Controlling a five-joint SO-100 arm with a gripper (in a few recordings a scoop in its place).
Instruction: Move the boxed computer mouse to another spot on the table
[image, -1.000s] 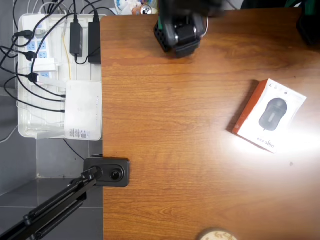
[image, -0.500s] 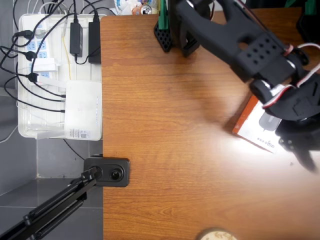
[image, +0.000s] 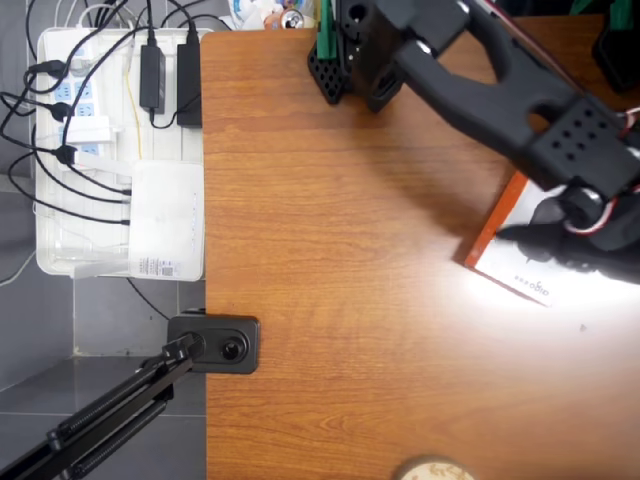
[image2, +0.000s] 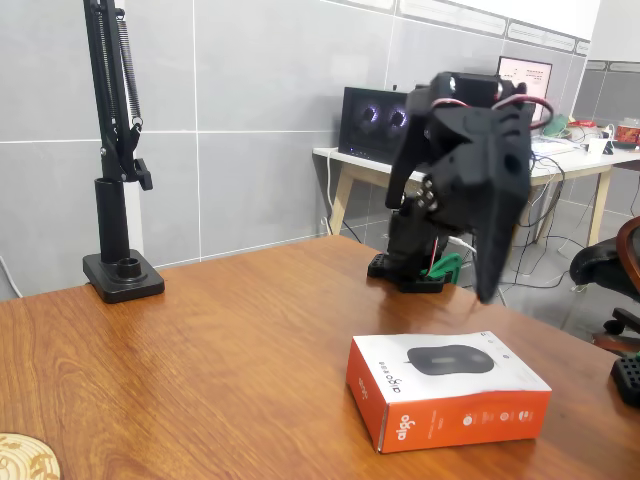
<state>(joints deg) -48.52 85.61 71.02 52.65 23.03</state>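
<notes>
Gripper (image2: 490, 280) seemingly nearer, above carton (image2: 447, 389)

In the overhead view, your boxed computer mouse (image: 512, 258) lay on the table (image: 340, 300) near its right edge, lying askew to that edge, with the gripper (image: 600, 235) above it. The arm's base (image: 350, 70) stood at the top edge, and a camera stand's base (image: 215, 343) sat at the left edge. Beyond that left edge lay a tray of power strips (image: 110, 150).

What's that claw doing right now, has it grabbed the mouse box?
Gripper: above the boxed computer mouse, not touching it; open or shut cannot be told.
</notes>
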